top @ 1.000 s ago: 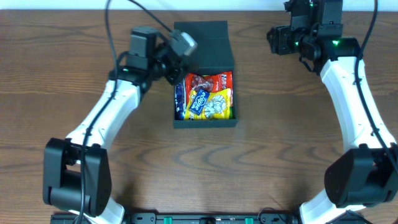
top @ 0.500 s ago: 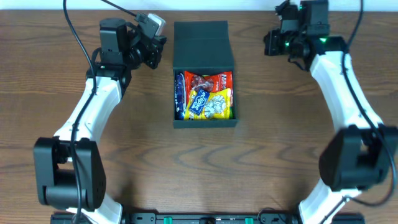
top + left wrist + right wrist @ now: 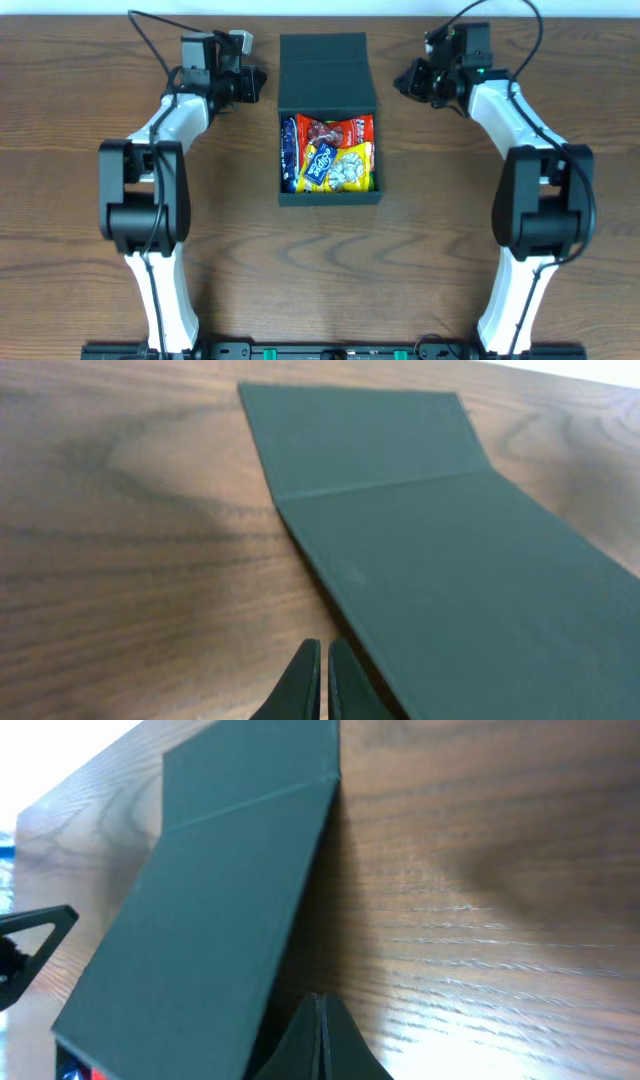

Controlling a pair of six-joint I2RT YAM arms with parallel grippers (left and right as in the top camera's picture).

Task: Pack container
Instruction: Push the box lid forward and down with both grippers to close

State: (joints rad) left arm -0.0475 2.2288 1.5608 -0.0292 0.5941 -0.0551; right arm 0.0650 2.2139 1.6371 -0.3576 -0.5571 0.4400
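Note:
The container (image 3: 329, 198) is a dark teal-black box in the middle of the table, its flap lid (image 3: 325, 72) open and leaning back. Inside lie colourful snack packets (image 3: 330, 154), red, blue and yellow. My left gripper (image 3: 257, 84) is shut and empty, just left of the lid. In the left wrist view its fingertips (image 3: 322, 660) sit beside the lid's edge (image 3: 420, 550). My right gripper (image 3: 402, 80) is shut and empty, just right of the lid. In the right wrist view its fingertips (image 3: 320, 1005) are next to the lid (image 3: 220, 910).
The table (image 3: 450, 230) is brown wood grain. Both arms reach in from the front along the left and right sides. The table's far edge runs just behind the lid.
The left arm swung outward. The left gripper left the box opening and now sits left of the lid. The right gripper moved in toward the lid's right side.

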